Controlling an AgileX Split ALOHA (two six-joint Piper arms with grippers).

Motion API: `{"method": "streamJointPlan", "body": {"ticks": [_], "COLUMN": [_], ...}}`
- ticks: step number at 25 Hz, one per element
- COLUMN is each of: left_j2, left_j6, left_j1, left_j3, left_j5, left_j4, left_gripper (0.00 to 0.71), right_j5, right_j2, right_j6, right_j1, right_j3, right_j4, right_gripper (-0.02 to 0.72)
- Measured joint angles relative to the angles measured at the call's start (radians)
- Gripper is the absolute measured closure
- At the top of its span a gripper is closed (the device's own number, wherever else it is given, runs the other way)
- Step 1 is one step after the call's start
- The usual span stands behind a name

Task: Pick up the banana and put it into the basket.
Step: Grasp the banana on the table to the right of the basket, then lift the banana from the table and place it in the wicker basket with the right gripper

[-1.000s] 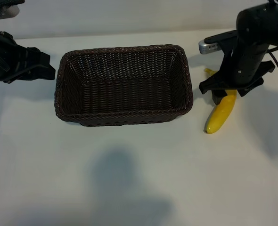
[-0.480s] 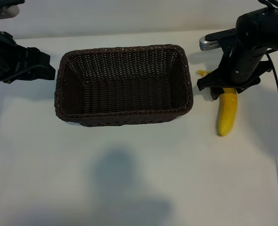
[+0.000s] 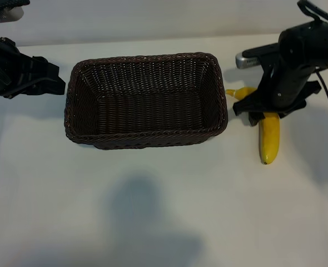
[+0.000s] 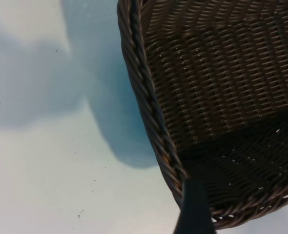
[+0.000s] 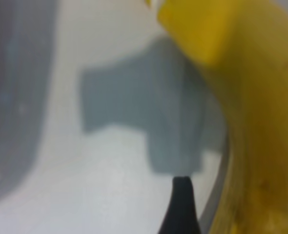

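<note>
The banana (image 3: 268, 139) lies flat on the white table (image 3: 164, 211), just right of the basket (image 3: 146, 100) in the exterior view and not touching it; its stem end points toward the basket's right wall and its blunt end toward the near edge of the table. The right gripper (image 3: 259, 114) stands low over the banana's upper half, pointing almost straight down, and its dark body hides the middle of the fruit. Its jaws are spread wide and nothing is grasped; the banana rests on the table. In the right wrist view the banana (image 5: 246, 112) fills one side of the picture, very close, with one dark fingertip (image 5: 180, 207) beside it over bare table and the gripper's shadow on the surface. The basket sits upright with nothing inside it. The left gripper (image 3: 44, 78) hangs at the basket's left end, jaws apart and holding nothing; the left wrist view shows the braided rim (image 4: 149, 97) and one dark fingertip (image 4: 195, 209) near it
</note>
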Motion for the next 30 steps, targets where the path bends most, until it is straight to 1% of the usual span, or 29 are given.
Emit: {"method": "streamJointPlan", "body": {"ticks": [2, 4, 5, 8, 12, 15, 30], "left_j2": [0.000, 0.000, 0.000, 0.000, 0.000, 0.000, 0.000], "left_j6": [0.001, 0.001, 0.001, 0.001, 0.001, 0.002, 0.007], "left_j1": [0.000, 0.000, 0.000, 0.000, 0.000, 0.000, 0.000], "left_j3": [0.000, 0.000, 0.000, 0.000, 0.000, 0.000, 0.000], "left_j5": [0.000, 0.000, 0.000, 0.000, 0.001, 0.001, 0.001], "left_j4": [0.000, 0.000, 0.000, 0.000, 0.000, 0.000, 0.000], "left_gripper": [0.167, 0.167, 0.167, 0.167, 0.167, 0.167, 0.167], "right_j5": [-0.003, -0.005, -0.007, -0.010, -0.010, -0.010, -0.001], "right_j2": [0.004, 0.007, 0.007, 0.007, 0.007, 0.007, -0.010], "right_j6": [0.000, 0.000, 0.001, 0.021, 0.064, 0.075, 0.078], "right_j1": [0.000, 0.000, 0.000, 0.000, 0.000, 0.000, 0.000], "right_j3": [0.011, 0.012, 0.012, 0.012, 0.012, 0.012, 0.012], "right_j4": [0.000, 0.000, 0.000, -0.005, -0.021, -0.029, -0.032], "right_gripper": [0.112, 0.140, 0.163, 0.288, 0.287, 0.287, 0.287]}}
